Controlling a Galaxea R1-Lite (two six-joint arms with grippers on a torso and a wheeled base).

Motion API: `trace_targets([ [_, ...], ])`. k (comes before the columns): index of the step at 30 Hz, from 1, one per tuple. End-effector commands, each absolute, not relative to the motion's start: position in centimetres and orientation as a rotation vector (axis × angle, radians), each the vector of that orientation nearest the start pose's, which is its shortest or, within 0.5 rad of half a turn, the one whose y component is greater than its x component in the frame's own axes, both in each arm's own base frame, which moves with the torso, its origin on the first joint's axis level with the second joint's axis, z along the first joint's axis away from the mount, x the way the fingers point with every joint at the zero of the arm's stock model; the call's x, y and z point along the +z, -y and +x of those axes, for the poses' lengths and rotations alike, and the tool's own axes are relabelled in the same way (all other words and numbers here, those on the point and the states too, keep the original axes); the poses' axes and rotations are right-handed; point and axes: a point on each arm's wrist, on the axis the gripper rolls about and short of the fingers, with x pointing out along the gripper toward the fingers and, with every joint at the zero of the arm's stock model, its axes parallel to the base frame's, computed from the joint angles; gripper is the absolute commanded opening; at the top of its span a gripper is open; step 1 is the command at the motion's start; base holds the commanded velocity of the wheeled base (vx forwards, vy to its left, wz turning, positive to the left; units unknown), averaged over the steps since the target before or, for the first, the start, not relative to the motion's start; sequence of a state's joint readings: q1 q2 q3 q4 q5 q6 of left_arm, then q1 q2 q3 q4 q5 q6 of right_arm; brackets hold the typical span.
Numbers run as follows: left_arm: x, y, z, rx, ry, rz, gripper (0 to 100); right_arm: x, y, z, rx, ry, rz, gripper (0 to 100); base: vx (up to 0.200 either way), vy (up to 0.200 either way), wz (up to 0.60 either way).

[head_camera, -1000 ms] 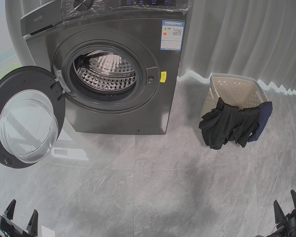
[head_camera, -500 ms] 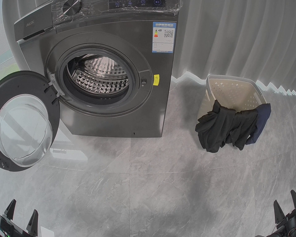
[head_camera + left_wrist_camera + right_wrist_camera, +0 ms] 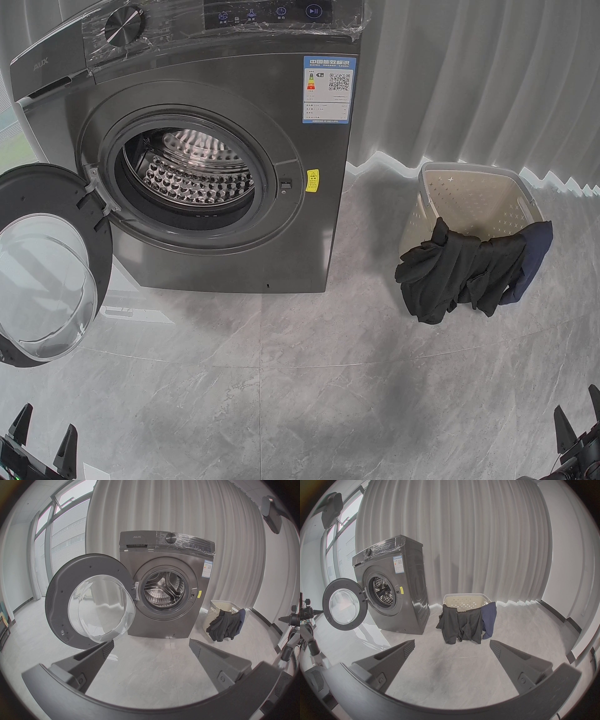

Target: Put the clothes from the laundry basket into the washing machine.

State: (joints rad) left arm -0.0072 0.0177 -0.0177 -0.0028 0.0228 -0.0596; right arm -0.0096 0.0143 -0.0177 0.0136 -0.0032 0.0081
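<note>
Clothes [image 3: 461,272] over laundry basket [image 3: 480,201] rim

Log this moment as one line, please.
washer door open | drum looks empty | clothes draped over basket rim | left gripper open | right gripper open

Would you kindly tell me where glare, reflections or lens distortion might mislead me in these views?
Head view: the drum throws bright highlights, the door glass mirrors the room, and the wrap on the washer glints. Both wrist views: fisheye bends the curtain and darkens the corners; the floor is glossy.
</note>
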Motion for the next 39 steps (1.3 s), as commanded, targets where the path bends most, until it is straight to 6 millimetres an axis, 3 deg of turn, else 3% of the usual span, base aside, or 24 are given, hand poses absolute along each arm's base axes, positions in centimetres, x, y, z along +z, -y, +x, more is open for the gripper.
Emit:
trace_targets([
  [1,7.59,-0.07,-2.23,0.015,-0.003,-0.060,100,7.57,-0.02,-2.26,-0.014,-0.015,0.008,100,0.000,-0.200,0.00],
  [13,7.59,-0.07,-2.23,0.015,-0.003,-0.060,100,7.57,-0.02,-2.26,-0.014,-0.015,0.008,100,0.000,-0.200,0.00],
  [25,7.61,-0.07,-2.23,0.015,-0.001,-0.060,100,7.57,-0.02,-2.26,-0.014,-0.015,0.008,100,0.000,0.000,-0.15],
  [39,7.59,-0.07,-2.23,0.017,-0.003,-0.060,100,7.57,-0.02,-2.26,-0.014,-0.015,0.008,100,0.171,0.000,0.00],
])
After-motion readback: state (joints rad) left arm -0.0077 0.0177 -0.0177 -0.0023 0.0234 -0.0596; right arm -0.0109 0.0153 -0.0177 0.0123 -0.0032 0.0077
